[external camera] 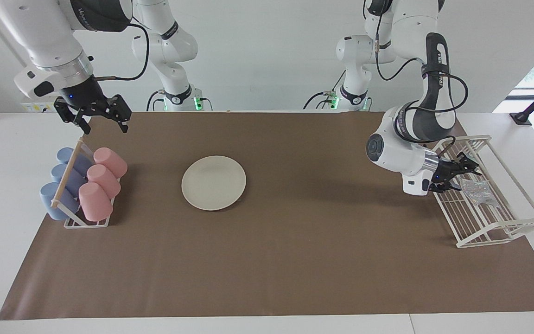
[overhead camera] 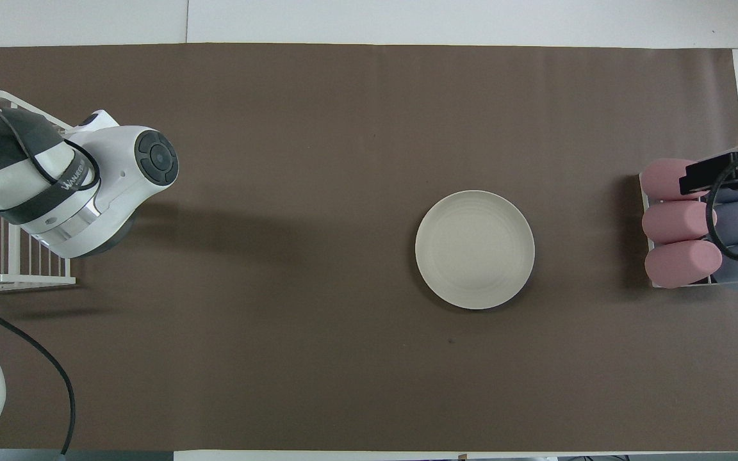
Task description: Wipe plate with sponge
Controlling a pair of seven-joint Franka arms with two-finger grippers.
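The cream-white plate (external camera: 213, 182) (overhead camera: 475, 250) lies flat on the brown mat, with nothing on it. The silvery, wrinkly sponge (external camera: 480, 192) lies on the wires of the white rack (external camera: 503, 227) at the left arm's end of the table. My left gripper (external camera: 465, 176) is open over the rack's edge, its fingers spread just beside the sponge and holding nothing. In the overhead view the left arm's wrist hides both gripper and sponge. My right gripper (external camera: 102, 119) (overhead camera: 724, 174) hangs open and empty above the cup holder.
A holder (external camera: 86, 222) with pink cups (external camera: 104, 180) (overhead camera: 676, 224) and blue cups (external camera: 60, 185) lying on their sides stands at the right arm's end. The wire rack (overhead camera: 16, 279) has raised rails around it. A brown mat (external camera: 267, 260) covers the table.
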